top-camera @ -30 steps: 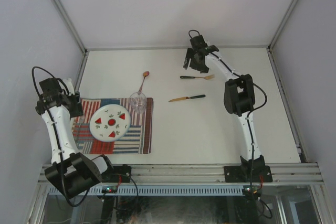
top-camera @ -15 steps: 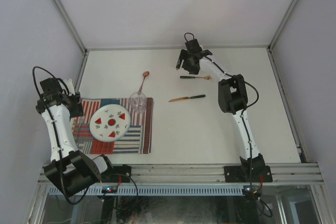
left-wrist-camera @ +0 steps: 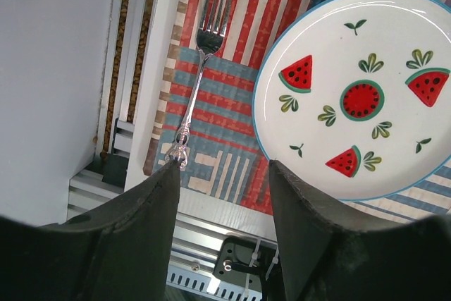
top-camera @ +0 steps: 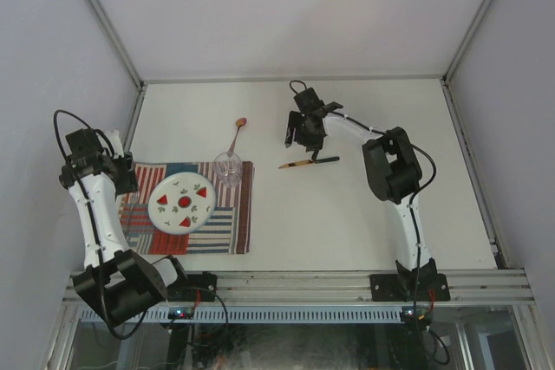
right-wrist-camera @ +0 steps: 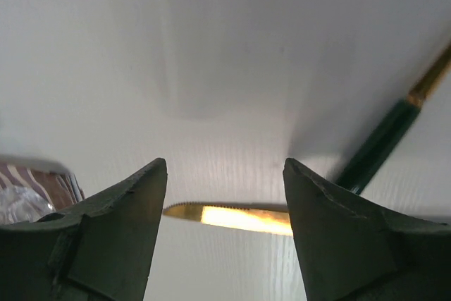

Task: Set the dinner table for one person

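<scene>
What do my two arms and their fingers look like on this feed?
The left arm and right arm match: slim white links, chunky black joint housings, black bases, a thin black cable looping near each wrist. The fingers are matte black, broad, tapering to blunt tips. No markings show.

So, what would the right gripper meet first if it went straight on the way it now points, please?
Probably the gold knife blade, lying across the gap of the open right gripper, though depth is unclear; otherwise the bare dinner table.
</scene>
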You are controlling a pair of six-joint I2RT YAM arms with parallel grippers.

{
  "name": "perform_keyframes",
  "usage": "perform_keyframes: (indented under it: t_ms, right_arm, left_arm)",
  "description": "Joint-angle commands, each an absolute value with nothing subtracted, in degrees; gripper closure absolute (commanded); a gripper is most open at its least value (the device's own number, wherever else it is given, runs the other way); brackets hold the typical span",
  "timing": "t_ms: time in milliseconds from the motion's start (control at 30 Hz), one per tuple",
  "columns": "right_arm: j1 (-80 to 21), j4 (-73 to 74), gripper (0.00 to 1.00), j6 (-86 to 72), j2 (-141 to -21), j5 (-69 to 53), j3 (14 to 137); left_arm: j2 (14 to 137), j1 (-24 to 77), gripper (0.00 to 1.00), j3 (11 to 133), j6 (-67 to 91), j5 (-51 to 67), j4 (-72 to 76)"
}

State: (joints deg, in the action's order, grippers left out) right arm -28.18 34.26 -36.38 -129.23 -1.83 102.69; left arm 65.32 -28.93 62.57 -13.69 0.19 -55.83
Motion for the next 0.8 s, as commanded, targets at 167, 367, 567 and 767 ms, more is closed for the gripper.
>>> perform_keyframes:
  t_ms: [167, 367, 567, 767]
  right_arm:
    - [-29.0, 32.8, 0.30, -33.3, -120.1, 1.0, 99.0]
    - [-31.4, 38.8, 0.29, -34.4, -122.5, 7.6, 107.8]
    - [-33.6, 50.2, 0.29, -38.2, -126.2, 15.8, 113.1]
    - [-35.1, 54.9, 0.28, -42.7, -122.3, 22.4, 106.8]
  left_arm:
    - [62.9, -28.7, 0.42, 58.4, -14.6, 2.1, -54.2]
    - [62.6, -28.7, 0.42, 58.4, -15.0, 2.7, -54.1]
    - [61.5, -29.4, 0.42, 57.8, -16.9, 4.2, -54.1]
    - [60.4, -31.2, 0.42, 56.7, -20.0, 5.2, -54.0]
